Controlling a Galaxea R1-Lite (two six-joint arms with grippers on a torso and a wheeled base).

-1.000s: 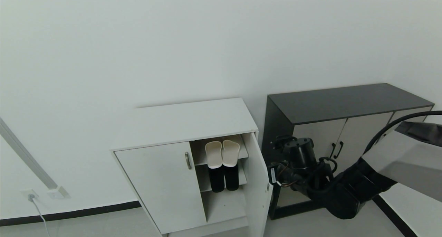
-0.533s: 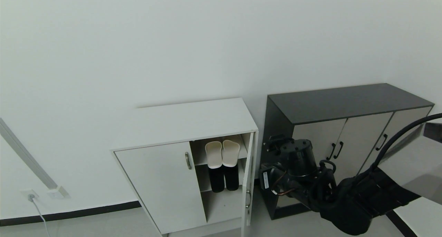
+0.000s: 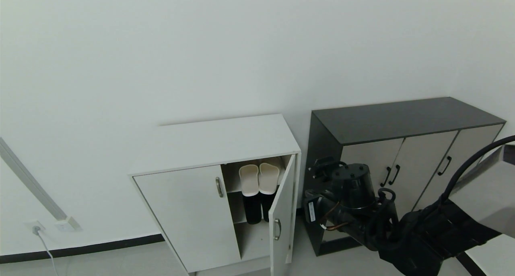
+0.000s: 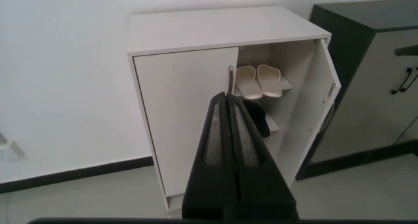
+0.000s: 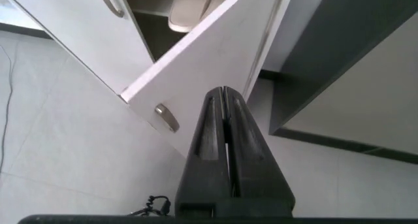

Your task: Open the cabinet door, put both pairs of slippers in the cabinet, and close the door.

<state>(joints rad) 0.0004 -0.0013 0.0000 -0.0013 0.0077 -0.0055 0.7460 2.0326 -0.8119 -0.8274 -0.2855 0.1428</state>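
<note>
The cabinet door (image 3: 281, 215) stands half open, low in the middle of the head view. The white slippers (image 3: 258, 178) and black slippers (image 3: 252, 207) sit on shelves inside. Only shutting the door is left. The right gripper (image 5: 225, 92), near the door, is pinched tight on nothing, and so is the left gripper (image 4: 227, 96).

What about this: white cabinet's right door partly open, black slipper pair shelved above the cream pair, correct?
No: head view shows the cream slipper pair shelved above the black slipper pair. The white cabinet's right door is partly open.
</note>
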